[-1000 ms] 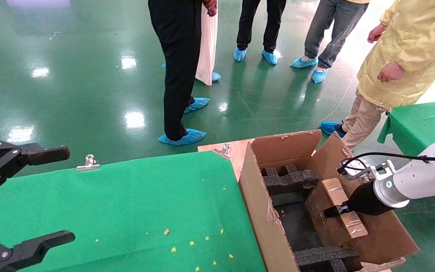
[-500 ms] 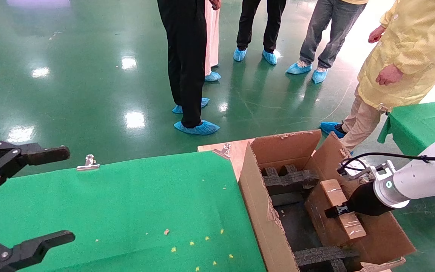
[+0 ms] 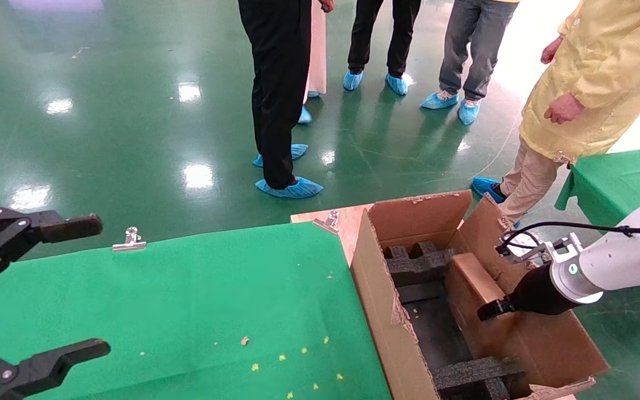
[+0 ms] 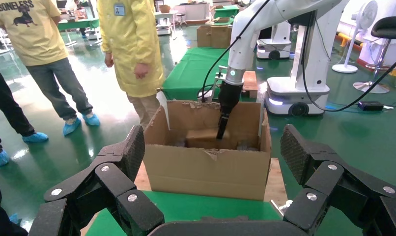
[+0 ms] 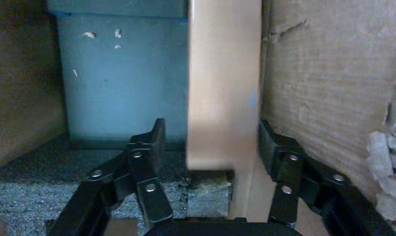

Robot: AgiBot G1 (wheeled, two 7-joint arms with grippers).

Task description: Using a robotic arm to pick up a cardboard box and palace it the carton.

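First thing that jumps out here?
The white right arm, reaching into the carton at the table's right end, right gripper open around the cardboard box, which stands on edge inside. The left gripper hangs open over the green cloth. Onlookers in blue shoe covers stand behind.

Foam blocks [image 3: 421,265] and cardboard box [image 3: 484,294] crowd carton [image 3: 378,300]

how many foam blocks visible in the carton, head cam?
2. One black foam block sits at the far end of the carton; the other foam block lies at its near end. More may be hidden under the cardboard box beside the right gripper.
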